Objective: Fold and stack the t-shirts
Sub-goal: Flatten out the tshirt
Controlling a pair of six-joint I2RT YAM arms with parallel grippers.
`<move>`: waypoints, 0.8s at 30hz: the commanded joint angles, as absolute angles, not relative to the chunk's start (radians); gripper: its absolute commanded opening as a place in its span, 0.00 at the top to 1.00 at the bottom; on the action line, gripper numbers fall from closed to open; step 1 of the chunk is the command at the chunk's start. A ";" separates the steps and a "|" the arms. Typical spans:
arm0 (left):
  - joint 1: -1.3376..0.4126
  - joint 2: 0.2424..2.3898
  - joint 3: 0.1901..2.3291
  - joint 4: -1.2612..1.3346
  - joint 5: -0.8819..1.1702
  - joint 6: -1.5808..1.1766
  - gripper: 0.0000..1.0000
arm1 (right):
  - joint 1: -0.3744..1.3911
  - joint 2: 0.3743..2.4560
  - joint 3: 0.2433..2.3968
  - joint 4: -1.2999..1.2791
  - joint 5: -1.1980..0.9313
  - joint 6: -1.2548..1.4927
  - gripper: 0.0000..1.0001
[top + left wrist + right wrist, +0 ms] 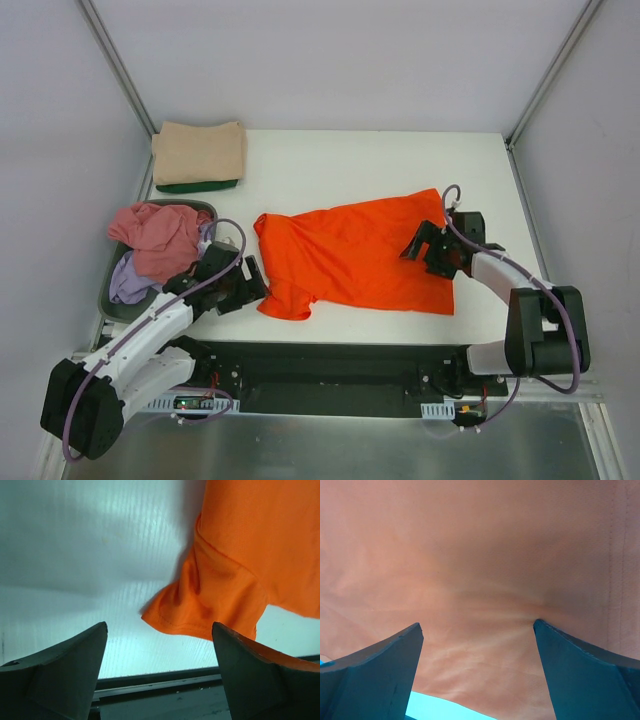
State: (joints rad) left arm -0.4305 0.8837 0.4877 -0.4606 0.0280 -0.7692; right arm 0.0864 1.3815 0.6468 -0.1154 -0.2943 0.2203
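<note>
Orange t-shirt (350,255) lies flat on the surface (350,165), and I have the left gripper (159,667) spread beside its near-left sleeve and the right gripper (477,667) spread over its right side, both placed, I judge, to pinch for folding.

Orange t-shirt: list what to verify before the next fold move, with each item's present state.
1. Left gripper open and empty: ok, jaws apart, nothing between them.
2. Left gripper lined up on the sleeve: ok, the sleeve lies just ahead of it.
3. Right gripper open: ok, jaws apart over the orange t-shirt.
4. Right gripper touching the cloth: cannot tell.
5. Orange t-shirt lying flat: not ok, that sleeve is bunched.
6. Stack kept apart: ok, the tan t-shirt lies on the dark green t-shirt at the far left, apart from the orange one.
</note>
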 commanded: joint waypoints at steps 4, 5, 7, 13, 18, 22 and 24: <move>-0.483 0.845 0.420 -0.454 0.144 -0.776 0.30 | 0.081 1.289 0.638 -0.186 -0.273 0.198 0.04; -0.491 0.844 0.414 -0.448 0.144 -0.776 0.32 | 0.081 1.273 0.634 -0.186 -0.278 0.199 0.04; -0.502 0.859 0.408 -0.440 0.132 -0.782 0.36 | 0.081 1.244 0.632 -0.190 -0.282 0.207 0.04; -0.526 0.983 0.423 -0.373 0.094 -0.814 0.46 | 0.081 1.135 0.609 -0.244 -0.294 0.210 0.04; -0.586 1.090 0.454 -0.360 0.045 -0.831 0.55 | 0.081 1.013 0.557 -0.261 -0.298 0.229 0.04; -0.615 1.158 0.469 -0.359 0.009 -0.850 0.63 | 0.081 0.939 0.540 -0.299 -0.281 0.233 0.04; -0.618 1.186 0.471 -0.359 0.006 -0.861 0.66 | 0.081 0.904 0.535 -0.317 -0.272 0.229 0.04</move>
